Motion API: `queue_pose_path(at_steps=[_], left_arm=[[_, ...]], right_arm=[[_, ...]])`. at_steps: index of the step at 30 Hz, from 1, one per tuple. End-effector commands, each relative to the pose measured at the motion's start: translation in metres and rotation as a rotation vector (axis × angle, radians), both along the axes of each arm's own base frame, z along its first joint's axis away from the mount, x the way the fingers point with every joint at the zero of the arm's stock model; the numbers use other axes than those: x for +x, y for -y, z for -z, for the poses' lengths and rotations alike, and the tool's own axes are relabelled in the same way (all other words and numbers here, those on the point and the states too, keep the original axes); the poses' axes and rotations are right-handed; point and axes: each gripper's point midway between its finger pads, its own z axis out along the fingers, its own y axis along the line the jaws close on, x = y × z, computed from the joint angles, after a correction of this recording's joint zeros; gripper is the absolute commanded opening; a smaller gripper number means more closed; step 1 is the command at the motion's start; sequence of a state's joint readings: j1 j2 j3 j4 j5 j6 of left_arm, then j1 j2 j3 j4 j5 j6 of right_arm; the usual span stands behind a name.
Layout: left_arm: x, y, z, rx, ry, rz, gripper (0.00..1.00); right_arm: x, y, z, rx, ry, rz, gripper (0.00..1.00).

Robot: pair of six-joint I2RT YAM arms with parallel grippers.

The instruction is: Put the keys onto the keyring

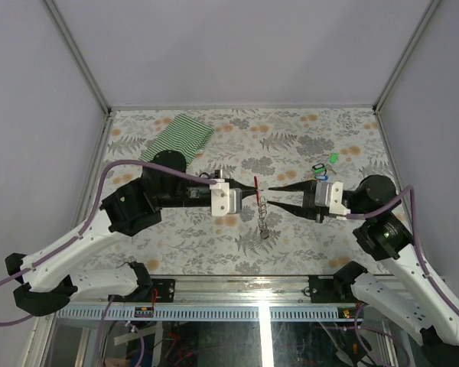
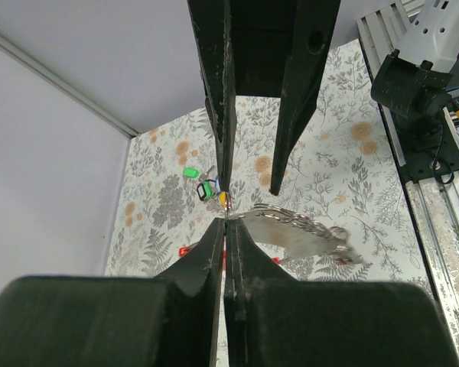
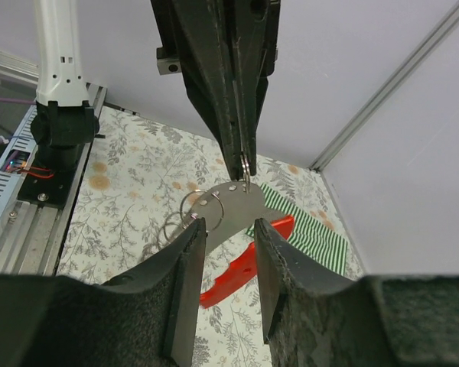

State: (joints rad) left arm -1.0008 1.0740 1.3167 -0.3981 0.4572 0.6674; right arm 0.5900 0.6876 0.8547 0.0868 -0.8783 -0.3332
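The left arm (image 1: 69, 248) and right arm (image 1: 424, 287) wear white shells with bulky black joints. A lilac cable (image 1: 138, 163) trails along each. White blocks (image 1: 228, 200) sit behind the long, black, tapering jaws.

The left arm (image 1: 138, 202) and right arm (image 1: 382, 229) reach in from the near edge of the desk (image 1: 176, 229) and almost meet tip to tip over its middle, the left tool (image 1: 253, 189) with jaws pressed together, the right tool (image 1: 272, 189) pointing at it with jaws slightly apart.
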Motion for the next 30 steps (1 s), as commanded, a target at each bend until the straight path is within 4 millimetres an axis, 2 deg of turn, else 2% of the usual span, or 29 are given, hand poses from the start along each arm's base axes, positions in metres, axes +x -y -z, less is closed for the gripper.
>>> queue_pose_path(at_steps=[1,16,30], left_arm=[[0.002,-0.002,-0.006,0.017,-0.053,-0.036,0.0],[0.004,-0.002,0.007,0.098,-0.086,-0.047,0.0],[0.003,0.002,0.011,0.136,-0.101,-0.039,0.0]], right_arm=[[-0.007,-0.005,-0.019,0.023,0.035,-0.041,0.38],[-0.01,-0.004,-0.025,0.039,0.049,-0.037,0.38],[-0.01,-0.013,-0.014,0.002,-0.01,-0.091,0.34]])
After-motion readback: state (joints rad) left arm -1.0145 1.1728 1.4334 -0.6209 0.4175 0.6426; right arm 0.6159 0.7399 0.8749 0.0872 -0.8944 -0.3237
